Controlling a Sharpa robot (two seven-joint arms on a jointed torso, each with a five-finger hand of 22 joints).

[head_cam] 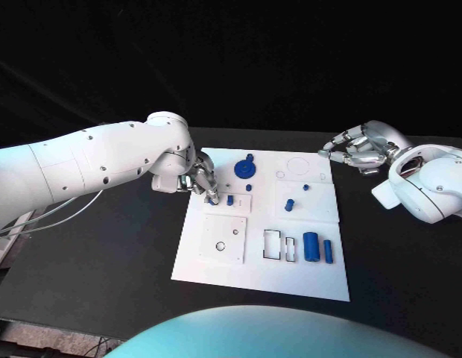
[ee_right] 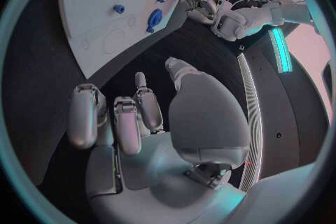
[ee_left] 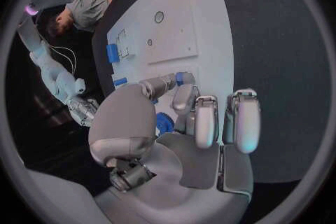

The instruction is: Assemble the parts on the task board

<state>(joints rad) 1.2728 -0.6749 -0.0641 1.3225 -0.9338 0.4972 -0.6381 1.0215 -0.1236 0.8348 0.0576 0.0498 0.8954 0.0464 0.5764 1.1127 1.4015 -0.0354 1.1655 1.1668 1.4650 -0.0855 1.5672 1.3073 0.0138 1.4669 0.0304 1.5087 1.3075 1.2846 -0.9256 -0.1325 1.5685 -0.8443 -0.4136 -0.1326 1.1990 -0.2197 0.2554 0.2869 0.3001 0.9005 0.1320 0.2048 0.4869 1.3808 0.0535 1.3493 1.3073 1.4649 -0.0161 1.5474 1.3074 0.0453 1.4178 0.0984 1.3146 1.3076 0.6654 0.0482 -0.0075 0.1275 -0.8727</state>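
- Head view, task board (head_cam: 223, 261): white plate lying flat mid-table on the black table (head_cam: 92, 261), with outlined recesses and a small raised plate at its near-left part.
- Left hand (head_cam: 201, 181): over the board's left edge, fingers pointed down at a small blue part (head_cam: 232, 200) near the middle of that edge. Fingertips sit right at the part; whether they pinch it cannot be told. In the left wrist view the hand (ee_left: 189, 123) has its fingers curled forward over the board (ee_left: 203, 17), with a blue piece (ee_left: 185, 77) at the tip of one finger.
- Right hand (head_cam: 357, 153): off the board, beyond its far-right corner, above the table, holding nothing. In the right wrist view the hand (ee_right: 140, 123) shows its fingers apart and loosely bent, nothing between them.
- Large round blue part (head_cam: 245, 168): far-left area of the board, just beside the left hand.
- Two blue cylinders (head_cam: 317, 247): side by side, lying near the board's near-right edge.
- Blue peg (head_cam: 289, 204): mid-board, right of centre.
- Tiny blue piece (head_cam: 308, 187): beyond the peg, near the circular outline.
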